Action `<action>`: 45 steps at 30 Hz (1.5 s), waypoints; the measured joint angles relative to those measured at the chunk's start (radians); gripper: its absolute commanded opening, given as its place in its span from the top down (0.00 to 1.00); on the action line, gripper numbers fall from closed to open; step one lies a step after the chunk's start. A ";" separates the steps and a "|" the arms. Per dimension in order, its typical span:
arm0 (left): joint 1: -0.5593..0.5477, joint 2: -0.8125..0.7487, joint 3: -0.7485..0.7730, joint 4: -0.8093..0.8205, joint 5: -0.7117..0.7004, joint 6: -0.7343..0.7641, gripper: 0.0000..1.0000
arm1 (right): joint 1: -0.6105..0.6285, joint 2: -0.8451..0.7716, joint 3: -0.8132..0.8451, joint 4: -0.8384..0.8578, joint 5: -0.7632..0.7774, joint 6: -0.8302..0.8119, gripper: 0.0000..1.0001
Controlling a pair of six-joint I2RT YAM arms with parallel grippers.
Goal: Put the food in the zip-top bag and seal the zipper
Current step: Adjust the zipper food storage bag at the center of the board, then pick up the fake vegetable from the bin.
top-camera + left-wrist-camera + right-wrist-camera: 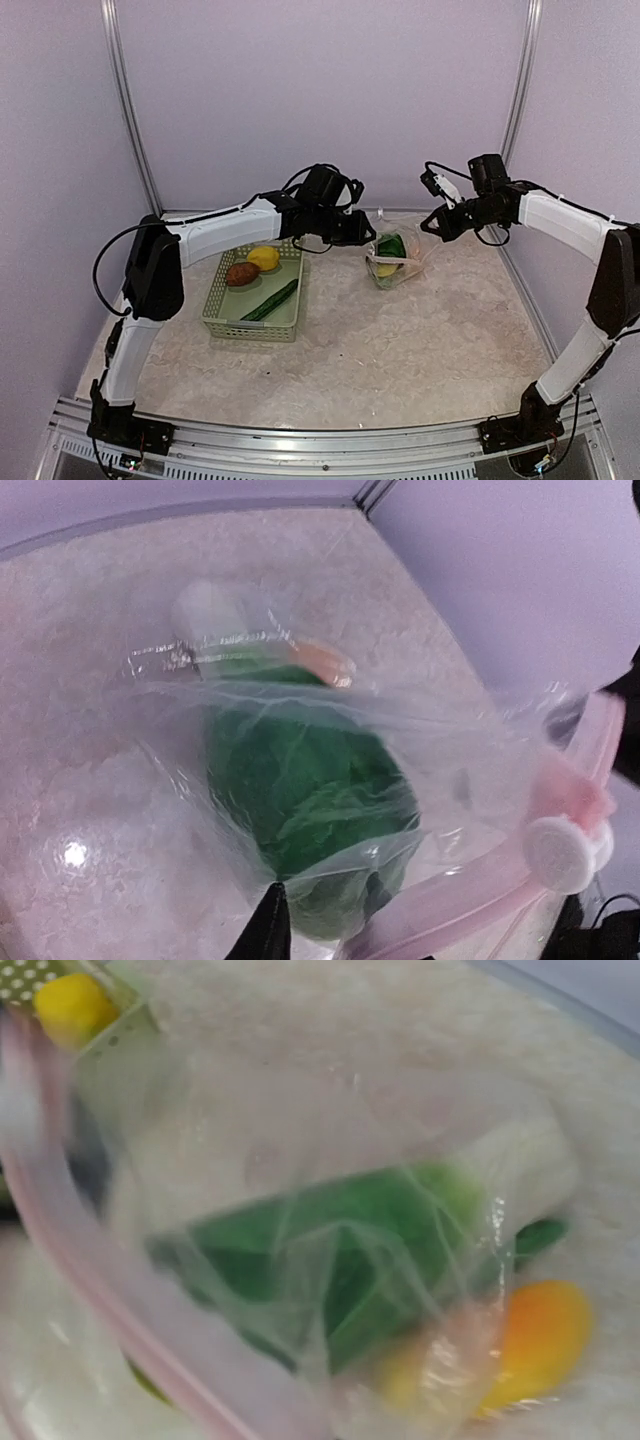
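Observation:
The clear zip-top bag (398,258) stands on the table between my two grippers. Inside it lie a green leafy piece (300,780), an orange piece (540,1340) and a white piece (210,610). Its zipper (470,890) is a pale pink strip curving along the open mouth. My left gripper (362,230) is at the bag's left edge, with its dark fingertips (270,925) slightly apart and bag film lying between them. At the bag's right edge my right gripper (438,225) holds the mouth; the film fills the right wrist view and hides its fingers.
A pale green slatted basket (228,318) sits left of the bag. It holds a yellow lemon (263,258), a brown piece (242,273) and a long green cucumber piece (270,300). Purple walls close in the back and both sides.

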 measured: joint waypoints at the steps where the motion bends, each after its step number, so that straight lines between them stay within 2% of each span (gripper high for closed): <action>1: -0.002 -0.013 -0.069 0.008 -0.009 0.012 0.52 | 0.000 0.006 -0.001 0.001 -0.014 0.000 1.00; 3: -0.018 -0.058 -0.225 0.012 -0.044 0.047 0.41 | 0.000 0.008 -0.001 0.010 -0.053 -0.001 1.00; 6: -0.068 -0.172 -0.423 0.021 -0.101 0.100 0.33 | 0.004 -0.009 -0.010 0.029 -0.136 -0.008 1.00; 9: -0.116 -0.359 -0.551 -0.004 -0.152 0.136 0.29 | 0.006 -0.051 -0.061 0.063 -0.190 -0.021 1.00; 12: -0.107 -0.521 -0.603 -0.057 -0.193 0.146 0.28 | 0.002 -0.099 -0.111 0.093 -0.216 -0.040 1.00; 16: -0.012 -0.651 -0.677 -0.114 -0.253 0.155 0.28 | -0.008 -0.141 -0.166 0.127 -0.236 -0.049 1.00; 23: 0.229 -0.682 -0.837 -0.263 -0.225 0.149 0.27 | -0.035 -0.164 -0.200 0.152 -0.245 -0.056 1.00; 28: 0.339 -0.671 -0.818 -0.315 -0.203 0.154 0.23 | -0.035 -0.183 -0.209 0.166 -0.241 -0.067 1.00; 39: 0.376 -0.364 -0.447 -0.417 -0.148 0.375 0.27 | -0.036 -0.187 -0.214 0.166 -0.241 -0.076 1.00; 45: 0.409 -0.257 -0.367 -0.446 -0.127 0.509 0.29 | -0.039 -0.203 -0.220 0.166 -0.242 -0.076 1.00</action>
